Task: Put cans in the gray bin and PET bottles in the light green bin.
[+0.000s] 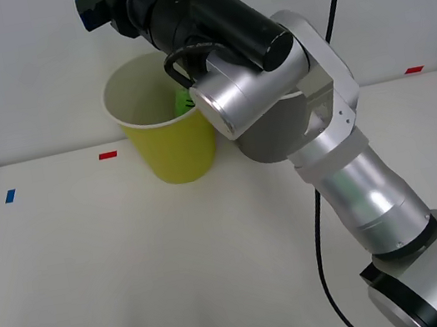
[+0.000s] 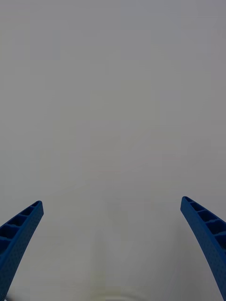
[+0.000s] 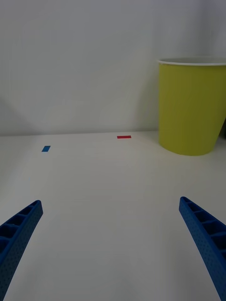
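Observation:
The light green bin (image 1: pixel 172 150) stands at the back of the table, also in the left wrist view (image 3: pixel 190 110). A PET bottle (image 1: pixel 183 102) with a green label lies inside it, mostly covered by my right arm. My right gripper (image 1: pixel 89 4) is raised above and in front of the bin's rim; its wrist view faces the blank wall, with the gripper (image 2: pixel 110 202) open and nothing between the fingers. My left gripper (image 3: pixel 110 202) is open and low over the near left of the table. The gray bin is partly hidden behind the right arm. Cans are out of view.
A red tape mark (image 1: pixel 107 155) and a blue one (image 1: pixel 9 196) lie on the white table (image 1: pixel 136 271) left of the bin, and another red mark (image 1: pixel 413 70) lies at the far right. A wall rises right behind the table.

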### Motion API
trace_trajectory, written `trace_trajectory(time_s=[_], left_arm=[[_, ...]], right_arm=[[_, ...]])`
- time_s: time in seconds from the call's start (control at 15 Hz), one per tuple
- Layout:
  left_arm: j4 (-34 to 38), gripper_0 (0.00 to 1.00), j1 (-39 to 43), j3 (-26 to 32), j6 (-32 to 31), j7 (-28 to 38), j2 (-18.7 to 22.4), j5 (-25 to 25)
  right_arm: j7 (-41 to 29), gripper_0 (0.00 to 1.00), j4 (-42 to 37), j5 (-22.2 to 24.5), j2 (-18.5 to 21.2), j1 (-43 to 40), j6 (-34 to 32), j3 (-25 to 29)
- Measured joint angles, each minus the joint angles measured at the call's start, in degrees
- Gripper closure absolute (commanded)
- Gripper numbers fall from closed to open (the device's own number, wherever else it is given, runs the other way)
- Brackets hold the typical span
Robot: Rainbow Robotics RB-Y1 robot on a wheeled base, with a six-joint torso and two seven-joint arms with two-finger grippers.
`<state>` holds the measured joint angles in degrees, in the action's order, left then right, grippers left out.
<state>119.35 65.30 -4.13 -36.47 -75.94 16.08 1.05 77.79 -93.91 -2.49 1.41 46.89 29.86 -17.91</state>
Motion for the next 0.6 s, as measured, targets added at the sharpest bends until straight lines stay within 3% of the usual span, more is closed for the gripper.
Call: trace_trajectory(time_s=[0.2,0.6], left_arm=[[0.0,0.00,0.0,0.0,0.0,0.0,0.0,0.0],[0.0,0.00,0.0,0.0,0.0,0.0,0.0,0.0]], right_arm=[[-0.5,0.00,-9.9,-5.0,3.2,-0.3,13.7,0.6],[-1.1,0.00,-23.2,-9.4,12.4,-6.9,14.9,1.4]])
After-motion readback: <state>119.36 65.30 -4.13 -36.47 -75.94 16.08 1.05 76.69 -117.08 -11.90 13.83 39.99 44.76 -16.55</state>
